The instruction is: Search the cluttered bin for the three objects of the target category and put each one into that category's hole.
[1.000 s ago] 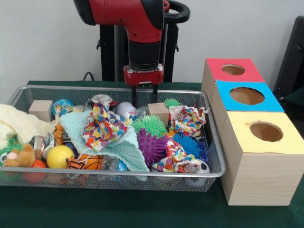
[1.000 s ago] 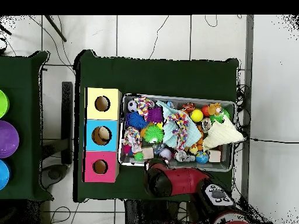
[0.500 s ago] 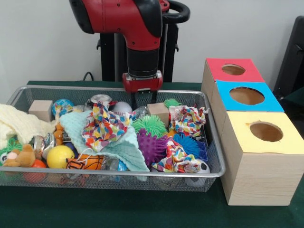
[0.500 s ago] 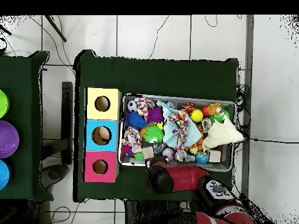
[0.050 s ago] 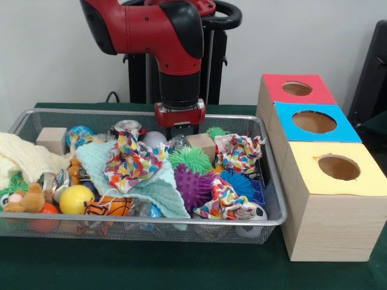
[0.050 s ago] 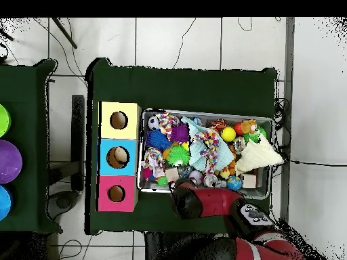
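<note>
Lowered since a second ago, the gripper [image 5: 179, 134] now dips into the wire bin [image 5: 273, 199] at upper centre.
Its tips sit between a pale ball [image 5: 153, 139] and a wooden block [image 5: 201, 144]; whether the jaws are open I cannot tell. Three boxes with holes [image 5: 314, 122] stand at right.

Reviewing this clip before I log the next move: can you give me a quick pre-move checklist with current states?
1. Gripper above the bin's far side, between the white ball and the wooden block: ok.
2. Gripper open or shut: cannot tell.
3. Object held: cannot tell.
4. Red box, blue box and yellow box holes unobstructed: ok.
5. Wire bin flat on the green table: ok.
6. Items loose for picking: not ok, cloths drape over the toys.
</note>
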